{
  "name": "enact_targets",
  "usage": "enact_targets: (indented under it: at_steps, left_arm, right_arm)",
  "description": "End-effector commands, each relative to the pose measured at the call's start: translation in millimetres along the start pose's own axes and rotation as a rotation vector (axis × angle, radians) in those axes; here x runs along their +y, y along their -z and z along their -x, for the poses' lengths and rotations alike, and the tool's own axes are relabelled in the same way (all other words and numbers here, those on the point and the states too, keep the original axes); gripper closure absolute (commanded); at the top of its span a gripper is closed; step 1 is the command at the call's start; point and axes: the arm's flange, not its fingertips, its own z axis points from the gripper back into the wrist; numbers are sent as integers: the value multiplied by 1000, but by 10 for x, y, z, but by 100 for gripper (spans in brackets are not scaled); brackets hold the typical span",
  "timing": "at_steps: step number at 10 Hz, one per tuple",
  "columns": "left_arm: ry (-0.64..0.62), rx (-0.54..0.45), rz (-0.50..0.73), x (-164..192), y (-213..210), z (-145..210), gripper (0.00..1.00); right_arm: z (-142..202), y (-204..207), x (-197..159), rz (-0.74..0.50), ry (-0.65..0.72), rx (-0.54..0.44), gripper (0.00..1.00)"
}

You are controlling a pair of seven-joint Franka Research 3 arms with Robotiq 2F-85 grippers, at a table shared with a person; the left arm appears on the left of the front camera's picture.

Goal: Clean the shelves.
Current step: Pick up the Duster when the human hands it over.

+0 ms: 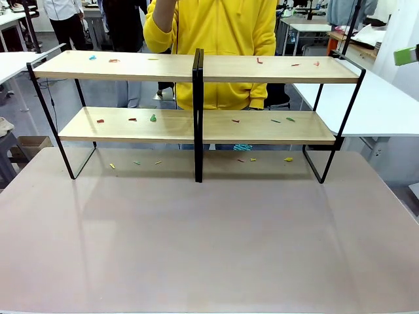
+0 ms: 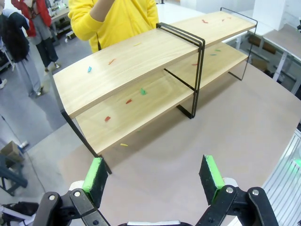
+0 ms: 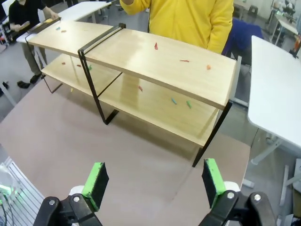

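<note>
My left tool (image 2: pixel 153 173) hangs wide open and empty over the table (image 1: pixel 209 242), short of the shelves (image 1: pixel 177 66). They stand across the far middle, with coloured scraps (image 1: pixel 153 118) littering both tiers. My right tool (image 3: pixel 154 180) gapes empty too, held back, I judge, to keep approach room.

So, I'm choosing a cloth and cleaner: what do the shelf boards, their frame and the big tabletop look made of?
Shelf boards: light wood or wood-look laminate, matte, with faint grain showing. Frame: thin black metal bar, probably painted, with a smooth, even colour. Tabletop: smooth grey-beige sheet, likely laminate, with a soft sheen under the frame legs.
</note>
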Motion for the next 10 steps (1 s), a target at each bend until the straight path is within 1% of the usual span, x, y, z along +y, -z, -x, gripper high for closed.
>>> enact_targets:
  at_steps: [1, 3, 4, 5, 10]
  left_arm:
    - [0, -8, 2, -5, 2, -12, 0]
    - [0, -8, 2, -5, 2, -12, 0]
    - [0, -8, 2, -5, 2, -12, 0]
    - [0, -8, 2, -5, 2, -12, 0]
    - [0, -8, 2, -5, 2, -12, 0]
  right_arm:
    - [496, 52, 175, -7, 48, -5, 0]
    - [493, 91, 187, -12, 28, 10, 0]
    - [495, 112, 173, 14, 34, -3, 0]
    - [4, -4, 51, -12, 20, 8, 0]
    - [4, -4, 51, -12, 20, 8, 0]
